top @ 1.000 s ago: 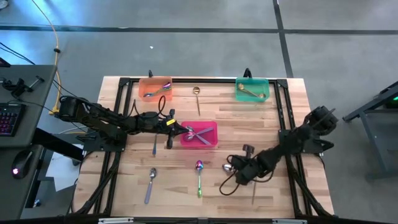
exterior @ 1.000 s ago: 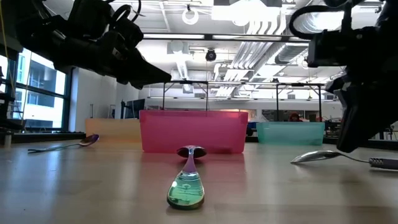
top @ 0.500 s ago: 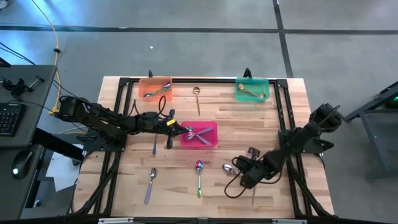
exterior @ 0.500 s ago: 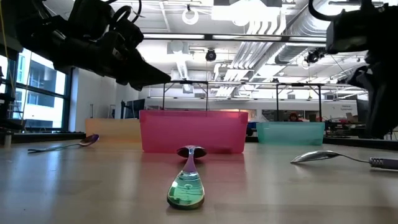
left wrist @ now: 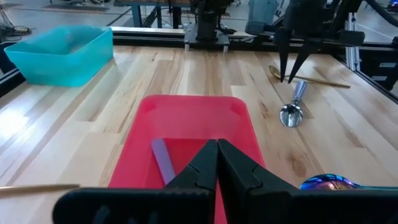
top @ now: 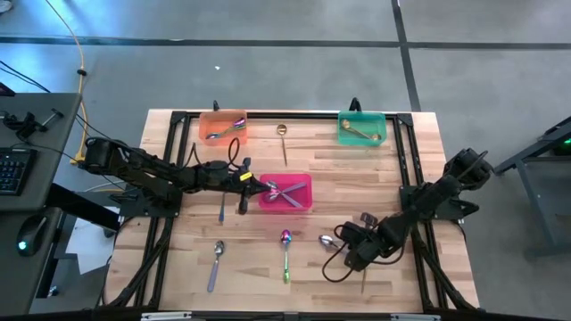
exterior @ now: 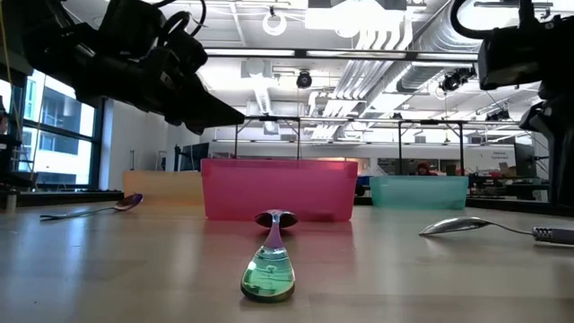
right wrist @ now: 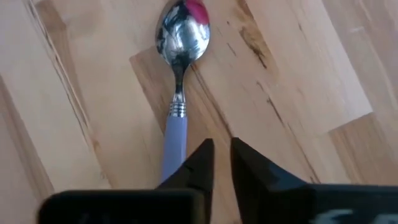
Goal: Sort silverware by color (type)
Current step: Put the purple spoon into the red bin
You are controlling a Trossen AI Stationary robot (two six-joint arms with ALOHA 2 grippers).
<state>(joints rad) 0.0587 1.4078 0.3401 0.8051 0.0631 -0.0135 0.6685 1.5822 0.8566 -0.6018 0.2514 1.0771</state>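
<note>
Spoons are lying scattered around the table, with a few already sitting in the orange bin (top: 222, 126), green bin (top: 361, 127) and pink bin (top: 286, 193). Right gripper (right wrist: 222, 163) is hovering just over the lilac-handled spoon (right wrist: 178, 74), fingers parted only a sliver, with one tip overlapping the handle and nothing clamped. My guess is it's lining up along the handle because that's the easiest bit to pinch. Left gripper (left wrist: 217, 163) is hanging above the near end of the pink bin with its fingers pressed together and holding nothing, so it's probably just waiting there. The iridescent spoon (exterior: 269, 266) is lying alone in front of the pink bin.
</note>
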